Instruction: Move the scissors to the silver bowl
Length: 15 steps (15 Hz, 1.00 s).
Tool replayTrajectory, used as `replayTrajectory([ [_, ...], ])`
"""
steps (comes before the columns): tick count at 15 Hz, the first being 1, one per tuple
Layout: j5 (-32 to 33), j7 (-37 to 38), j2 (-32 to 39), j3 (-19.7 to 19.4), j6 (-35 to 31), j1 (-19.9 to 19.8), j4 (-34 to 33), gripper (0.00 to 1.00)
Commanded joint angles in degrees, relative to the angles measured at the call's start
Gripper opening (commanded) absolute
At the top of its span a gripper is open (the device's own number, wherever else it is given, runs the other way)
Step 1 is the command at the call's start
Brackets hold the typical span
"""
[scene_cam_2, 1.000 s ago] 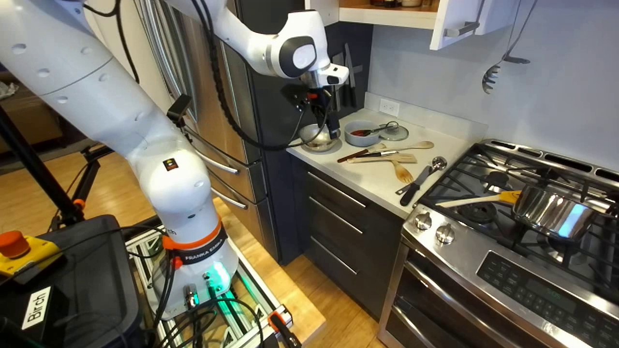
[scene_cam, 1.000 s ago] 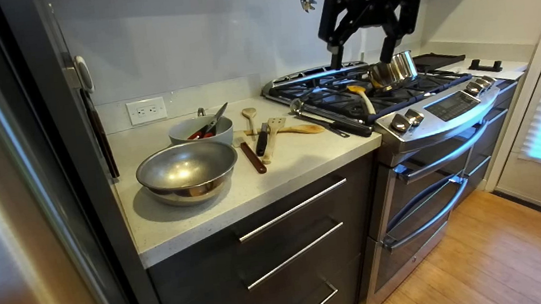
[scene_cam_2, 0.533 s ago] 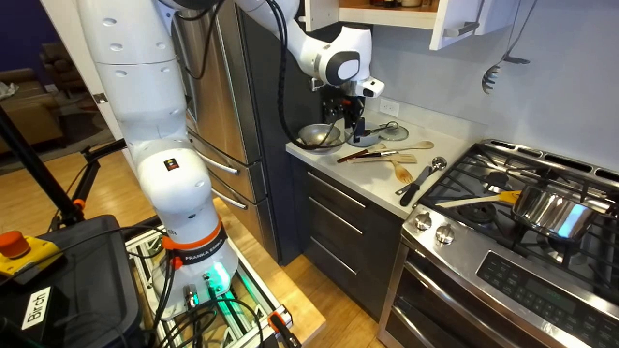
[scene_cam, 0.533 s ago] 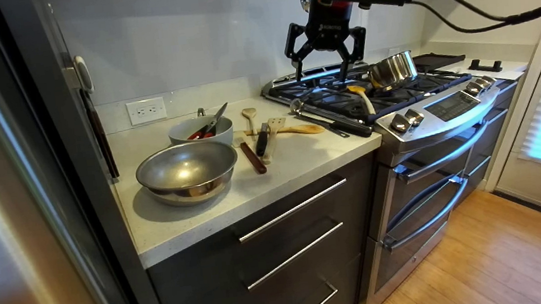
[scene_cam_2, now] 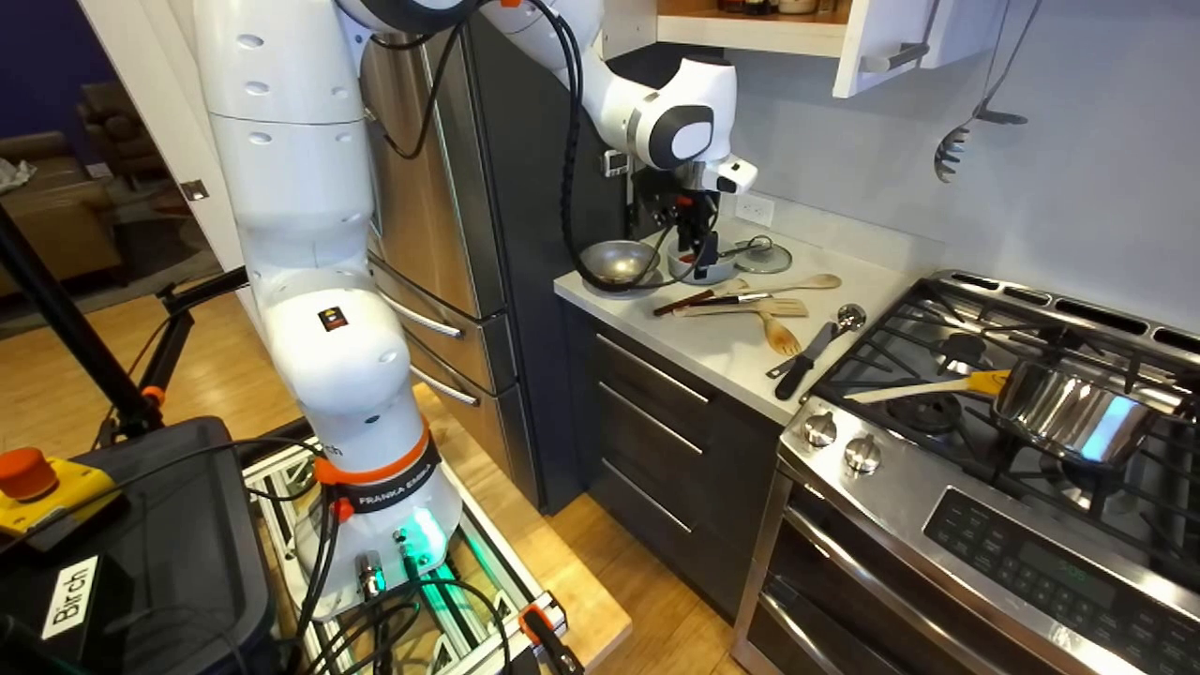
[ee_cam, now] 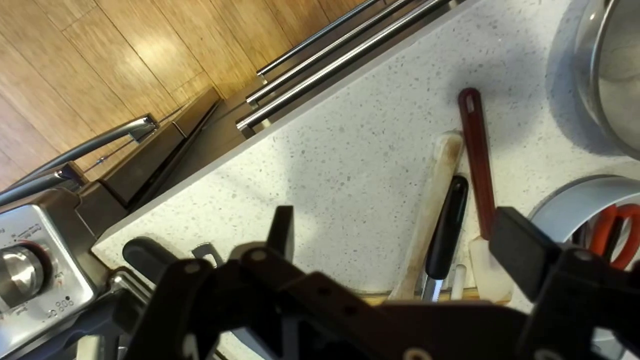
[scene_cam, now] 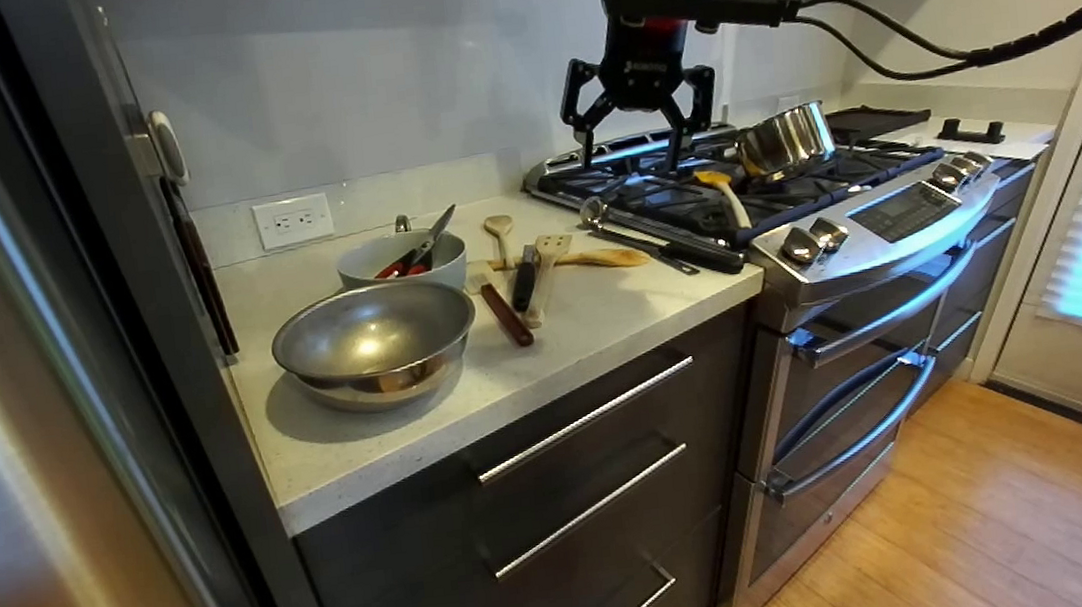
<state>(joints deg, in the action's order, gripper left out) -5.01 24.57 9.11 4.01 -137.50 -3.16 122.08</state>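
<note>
Suspended over a kitchen counter (scene_cam: 604, 327) at the end of the white arm (scene_cam_2: 309, 225), with the gripper (scene_cam: 630, 165) pointed downward, higher than the scissors (scene_cam: 427, 247) and well apart from them in an exterior view. Spread wide at the fingertips (ee_cam: 284, 227) and holding nothing. Resting lower down, in the case of the scissors, inside a pale gray pot (scene_cam: 449, 271), just beside the silver bowl (scene_cam: 379, 386) on the same counter. Partly screened by the gripper in an exterior view, along with the pot, near a glass lid (scene_cam_2: 776, 258). Off at the right edge of the wrist view, past the fingertip on that side and outside the gap between the two. Recognizable by rounded handles (ee_cam: 602, 232), bright orange-red there with black between the loops, and deeper red in an exterior view. Colored in gray and dark tones toward the blades, tilted upward past the pot's rim. Impossible to tell whether closed or spread at the blades.
</note>
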Motion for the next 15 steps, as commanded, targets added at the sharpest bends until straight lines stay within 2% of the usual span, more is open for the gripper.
replayTrajectory([
  [1,-0.5,-0.3,0.0,-1.9,0.2,1.9,-0.1,1.0],
  [3,-0.5,-0.3,0.0,-1.9,0.2,1.9,-0.1,1.0],
  [7,0.9,9.3,13.3,-3.9,-0.5,4.1,-15.4,1.0],
  [15,-0.8,9.3,33.5,-5.2,2.2,7.7,-42.5,1.0],
])
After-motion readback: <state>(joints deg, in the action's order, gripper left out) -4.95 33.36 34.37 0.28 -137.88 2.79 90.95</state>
